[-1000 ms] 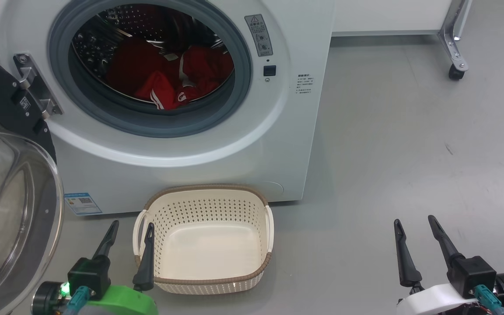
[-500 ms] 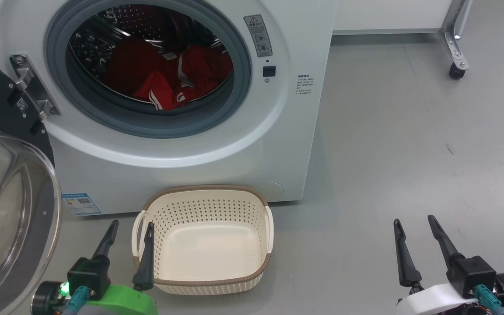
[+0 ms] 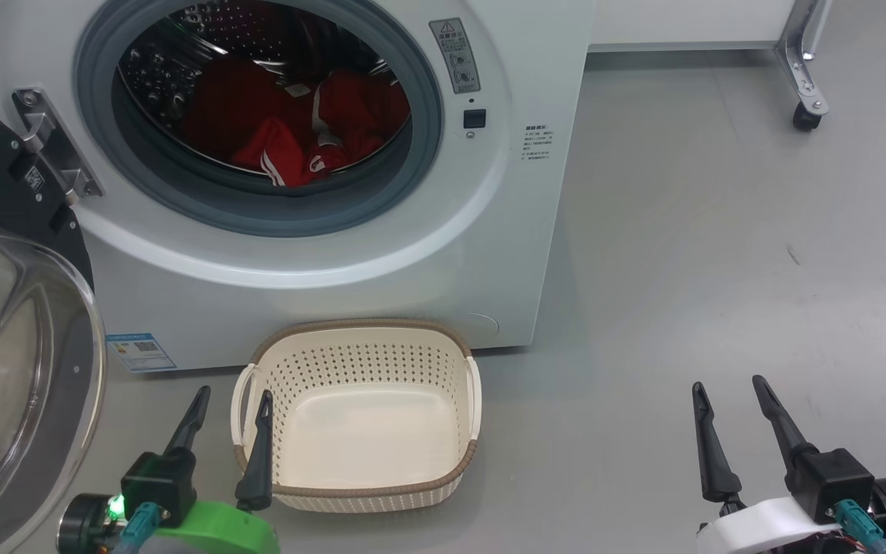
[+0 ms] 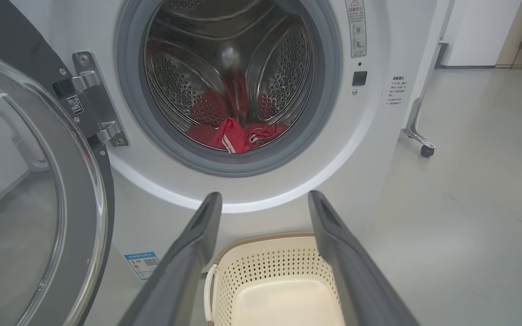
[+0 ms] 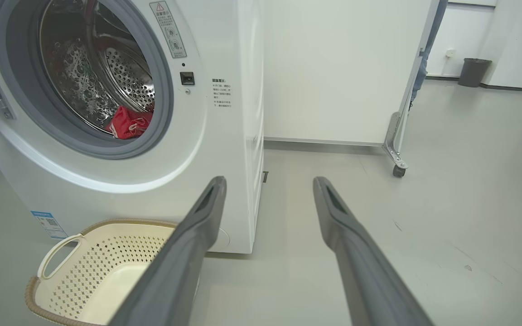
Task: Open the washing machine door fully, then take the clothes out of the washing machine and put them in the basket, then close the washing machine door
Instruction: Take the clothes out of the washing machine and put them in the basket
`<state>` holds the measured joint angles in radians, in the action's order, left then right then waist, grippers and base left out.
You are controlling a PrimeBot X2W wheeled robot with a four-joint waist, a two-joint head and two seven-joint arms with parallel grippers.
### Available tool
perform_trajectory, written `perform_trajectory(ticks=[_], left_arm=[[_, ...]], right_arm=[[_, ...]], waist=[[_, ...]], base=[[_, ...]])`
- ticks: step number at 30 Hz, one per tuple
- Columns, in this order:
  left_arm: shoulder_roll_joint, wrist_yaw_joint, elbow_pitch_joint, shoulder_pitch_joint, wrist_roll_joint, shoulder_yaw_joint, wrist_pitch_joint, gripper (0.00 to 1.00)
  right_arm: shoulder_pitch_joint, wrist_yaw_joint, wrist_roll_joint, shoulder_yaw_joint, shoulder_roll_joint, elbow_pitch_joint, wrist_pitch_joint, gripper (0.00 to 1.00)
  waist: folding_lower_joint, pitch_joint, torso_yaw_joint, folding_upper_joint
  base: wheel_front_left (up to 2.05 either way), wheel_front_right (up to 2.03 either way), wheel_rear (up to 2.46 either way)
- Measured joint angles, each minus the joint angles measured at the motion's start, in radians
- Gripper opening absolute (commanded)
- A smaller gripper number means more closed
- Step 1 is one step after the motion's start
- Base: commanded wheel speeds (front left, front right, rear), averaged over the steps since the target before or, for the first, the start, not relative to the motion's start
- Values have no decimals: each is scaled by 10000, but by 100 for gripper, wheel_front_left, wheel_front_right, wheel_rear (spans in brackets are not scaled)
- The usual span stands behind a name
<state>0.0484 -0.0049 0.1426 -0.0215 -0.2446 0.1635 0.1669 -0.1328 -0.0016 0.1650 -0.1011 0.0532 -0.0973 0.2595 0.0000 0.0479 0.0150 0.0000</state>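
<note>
With the washing machine door (image 3: 20,346) swung wide on its hinge (image 3: 54,146), clear glass bowl toward the camera, the white washing machine (image 3: 335,261) stands open on the grey floor (image 3: 681,231). The clothes (image 3: 289,131), red with white stripes, lie heaped at the bottom of the steel drum (image 3: 204,46) behind the grey seal (image 3: 258,219). The cream, brown-rimmed basket (image 3: 358,327) sits empty on the floor just in front of the machine's base, below the drum opening. The robot's left hand (image 3: 234,393) hovers low, its dark fingers (image 3: 258,446) spread and holding nothing. One finger crosses the basket's left handle (image 3: 237,404) in the head view; whether it touches cannot be told. The right hand (image 3: 727,384), likewise open and empty, hangs over bare floor well to the right of the basket. A blue sticker (image 3: 139,352) marks the machine's lower left corner, and a castor (image 3: 804,117) stands on the floor at far right.
</note>
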Motion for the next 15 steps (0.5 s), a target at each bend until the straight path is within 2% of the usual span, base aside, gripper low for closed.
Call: perform_trajectory(ticks=[6,15], left_arm=[[0,-23,125,90,-25,205,-169,100],[-17,-332,817,1222,-514,508,-775,100]], right_arm=[[16,4,0,-25,-8,226,0,100],[184,102,-6,-105,13,546,0,100]], waist=[[0,263,-4,0],[0,1047,-62,0]], base=[[0,0,0],[0,0,0]])
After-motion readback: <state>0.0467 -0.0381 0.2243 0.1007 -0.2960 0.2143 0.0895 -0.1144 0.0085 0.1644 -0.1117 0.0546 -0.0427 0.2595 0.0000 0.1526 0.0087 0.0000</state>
